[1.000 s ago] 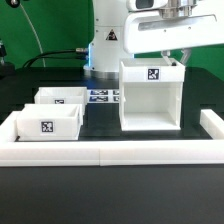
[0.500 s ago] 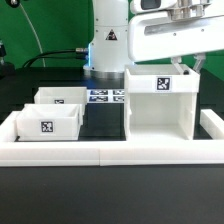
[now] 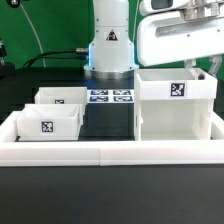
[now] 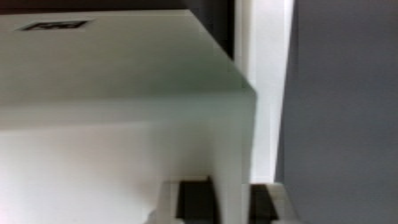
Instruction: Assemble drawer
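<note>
The tall open-fronted white box (image 3: 175, 105) stands at the exterior view's right, against the border wall, with a tag on its upper face. My gripper (image 3: 192, 67) is at its top rim. In the wrist view the gripper (image 4: 228, 205) is shut on one thin side wall of the box (image 4: 107, 110), with one dark finger (image 4: 191, 203) on each side of it. Two small open-top trays, one in front (image 3: 48, 122) and one behind (image 3: 60, 97), sit at the exterior view's left, each with a tag.
The long low white border wall (image 3: 110, 153) runs along the front and turns back at both ends. The marker board (image 3: 110, 97) lies flat before the robot's base (image 3: 110, 50). A black table surface shows between the trays and the box.
The tall box has moved with my gripper toward the exterior view's right, from near the middle to close against the border wall's right end. The trays have not moved.
</note>
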